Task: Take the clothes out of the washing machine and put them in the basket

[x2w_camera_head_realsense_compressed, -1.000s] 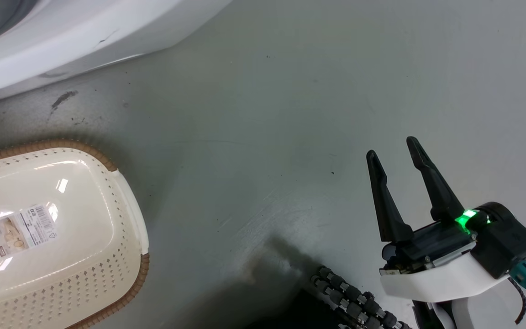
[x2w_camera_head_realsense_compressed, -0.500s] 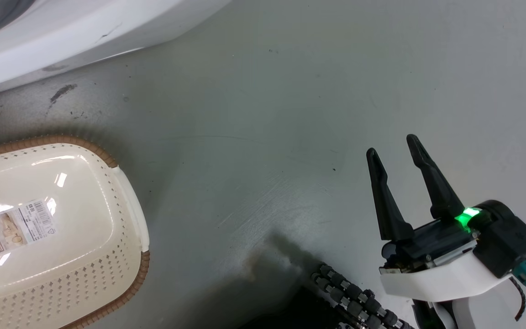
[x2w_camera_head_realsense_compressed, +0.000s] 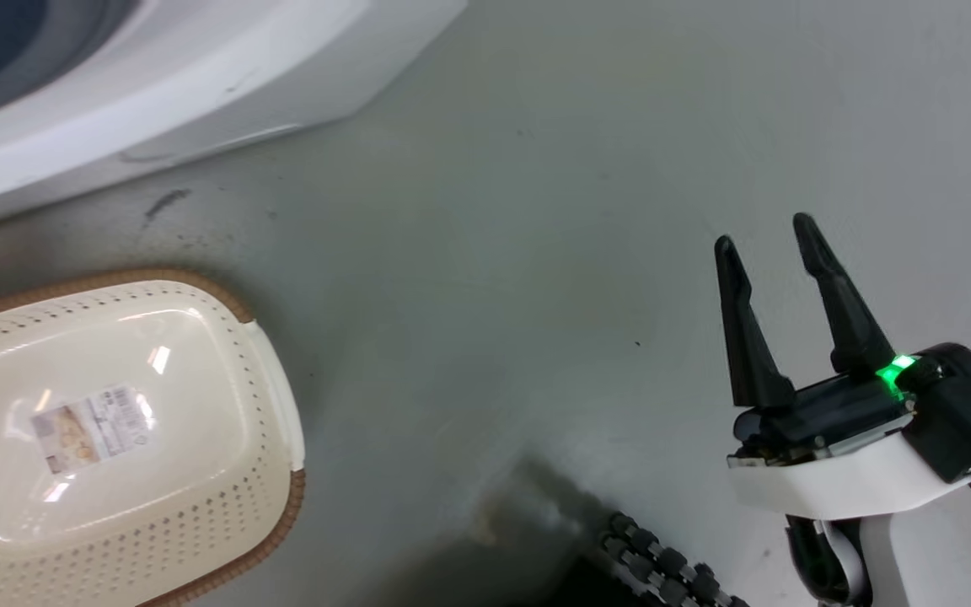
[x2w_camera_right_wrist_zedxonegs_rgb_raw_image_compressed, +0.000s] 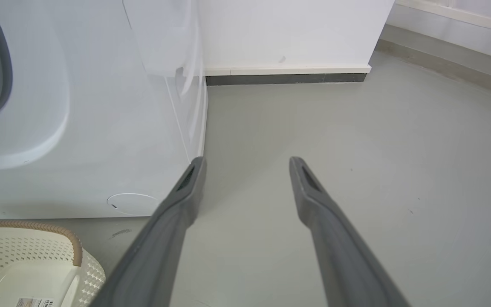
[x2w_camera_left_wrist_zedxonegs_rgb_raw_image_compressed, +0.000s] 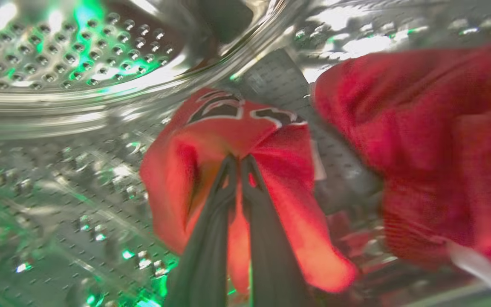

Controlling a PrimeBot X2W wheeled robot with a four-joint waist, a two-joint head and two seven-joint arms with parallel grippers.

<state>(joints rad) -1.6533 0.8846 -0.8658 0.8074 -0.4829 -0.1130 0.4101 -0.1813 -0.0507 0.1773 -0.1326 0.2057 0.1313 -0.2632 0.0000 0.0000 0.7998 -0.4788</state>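
**Grip on jersey inside drum**

Reaching into the perforated steel drum (x2w_camera_left_wrist_zedxonegs_rgb_raw_image_compressed: 58,55) of the washing machine (x2w_camera_head_realsense_compressed: 157,93) with the left gripper (x2w_camera_left_wrist_zedxonegs_rgb_raw_image_compressed: 239,160). Closed almost to touching at the tips, on a bunched fold of the jersey (x2w_camera_left_wrist_zedxonegs_rgb_raw_image_compressed: 288,170), just below its black-and-white marking. Looks like a pinch rather than a brush, judging by the red fabric gathered in toward the tips. Blurred in the left wrist view, so hard to say how deep the bite goes.

Nothing done yet with the plain red garment (x2w_camera_left_wrist_zedxonegs_rgb_raw_image_compressed: 424,140), heaped just beside the jersey, to the right in that view. Probably one piece per trip, to keep the load small enough to clear the porthole without snagging.

Parked with purpose, by the look of it: the basket (x2w_camera_head_realsense_compressed: 224,506) on the floor (x2w_camera_head_realsense_compressed: 494,253) close in front of the machine, mouth up, holding only the paper label (x2w_camera_head_realsense_compressed: 91,427) on its bottom. Short carry from door to rim, then a straight drop.

Spread wide at the right gripper (x2w_camera_head_realsense_compressed: 764,233), gripping nothing and touching nothing. Held above bare floor, well apart from basket and machine, presumably to keep out of the left arm's path.

Next call, as a guess: draw the jersey back slowly and watch for drag against the second garment.
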